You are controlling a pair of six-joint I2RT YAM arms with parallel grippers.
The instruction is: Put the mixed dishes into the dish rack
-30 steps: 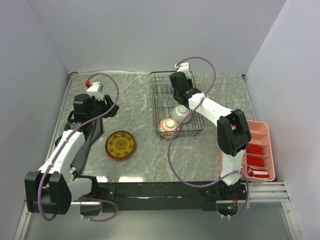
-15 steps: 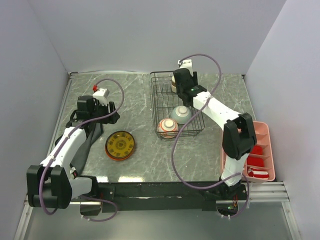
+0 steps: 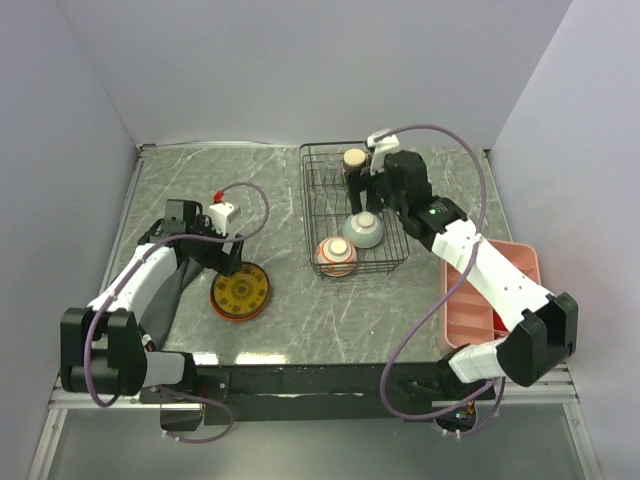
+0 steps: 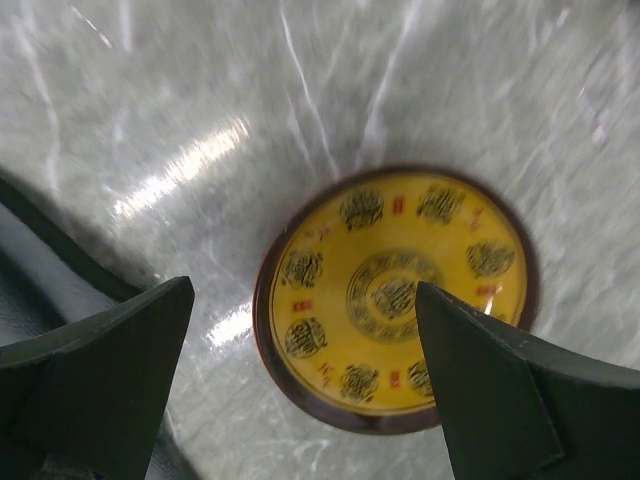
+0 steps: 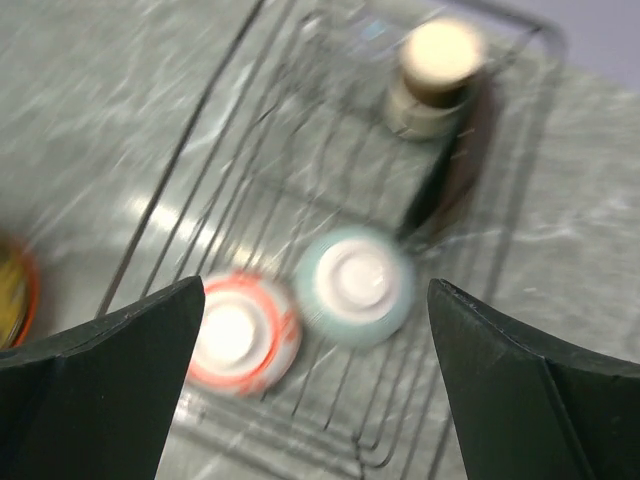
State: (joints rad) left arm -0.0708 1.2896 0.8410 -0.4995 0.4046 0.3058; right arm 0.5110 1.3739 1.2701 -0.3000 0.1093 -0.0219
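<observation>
Overhead, L gripper (image 4: 304,292) was seen spread wide over plate (image 4: 395,300), cloth (image 4: 50,250) near its rim, R gripper (image 5: 316,285) held apart above dish rack (image 3: 306,200), nothing gripped.

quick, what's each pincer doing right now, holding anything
Left pincer: open, empty, over the yellow plate.
Right pincer: open, empty, over the dish rack.

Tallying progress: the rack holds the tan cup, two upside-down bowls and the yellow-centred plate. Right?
Not quite: the plate lies on the table, left of the rack, as the top view shows. The tan cup, mint bowl and red bowl are in the rack.
</observation>
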